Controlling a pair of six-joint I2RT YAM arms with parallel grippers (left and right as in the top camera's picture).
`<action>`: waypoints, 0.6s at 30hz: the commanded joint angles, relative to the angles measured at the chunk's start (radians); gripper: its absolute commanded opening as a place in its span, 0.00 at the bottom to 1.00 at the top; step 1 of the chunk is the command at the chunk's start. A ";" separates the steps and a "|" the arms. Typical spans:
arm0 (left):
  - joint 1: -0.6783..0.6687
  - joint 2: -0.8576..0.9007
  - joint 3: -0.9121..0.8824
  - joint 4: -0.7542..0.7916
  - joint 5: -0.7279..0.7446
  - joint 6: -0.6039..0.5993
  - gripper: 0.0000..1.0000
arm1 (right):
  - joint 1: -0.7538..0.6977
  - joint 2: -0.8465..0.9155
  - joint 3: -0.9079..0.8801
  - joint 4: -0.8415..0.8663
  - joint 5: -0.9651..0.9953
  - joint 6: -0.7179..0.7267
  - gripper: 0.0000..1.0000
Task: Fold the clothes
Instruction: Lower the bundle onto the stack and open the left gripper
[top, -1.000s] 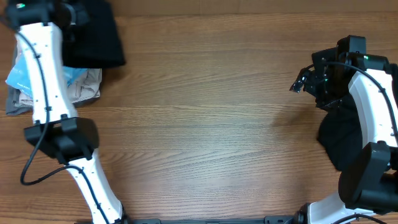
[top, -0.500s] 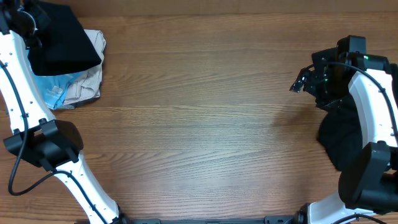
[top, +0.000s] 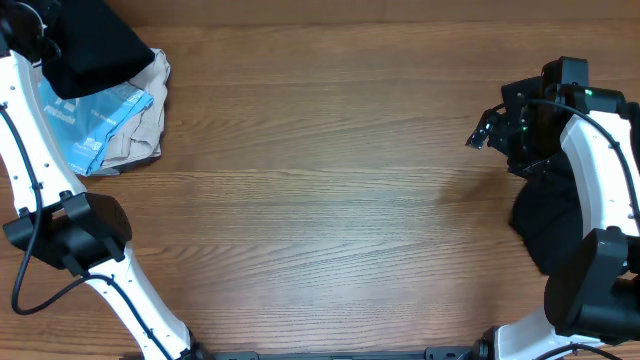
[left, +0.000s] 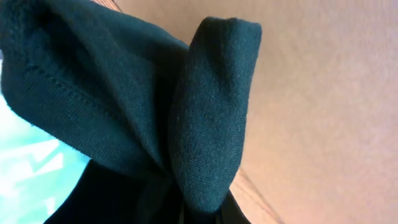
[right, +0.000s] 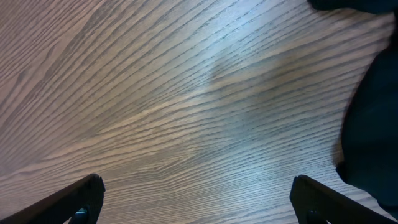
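Note:
A black garment (top: 92, 48) hangs bunched at the far left corner of the table, over a light blue and beige pile (top: 110, 125). My left gripper (top: 45, 35) is shut on this black garment; the left half of the left wrist view is mostly filled by its dark folds (left: 205, 112). A second black garment (top: 550, 215) lies at the right edge, partly under my right arm, and shows at the right of the right wrist view (right: 376, 118). My right gripper (right: 196, 202) is open and empty over bare wood, left of that garment.
The light blue printed cloth and beige cloth lie crumpled at the back left. The wooden table (top: 330, 200) spans the view. Both arm bases stand at the front corners.
My left gripper has drawn the black garment further toward the far left corner, uncovering more of the blue and beige pile. The right arm has not moved.

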 joint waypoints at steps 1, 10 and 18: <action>0.005 0.041 0.015 0.012 -0.010 -0.068 0.04 | -0.003 -0.014 0.015 0.002 0.005 0.002 1.00; 0.007 0.122 0.015 -0.070 -0.099 -0.059 0.04 | -0.003 -0.014 0.015 0.002 0.005 0.002 1.00; 0.031 0.130 0.017 -0.119 -0.112 0.048 0.04 | -0.003 -0.014 0.015 0.002 0.005 0.002 1.00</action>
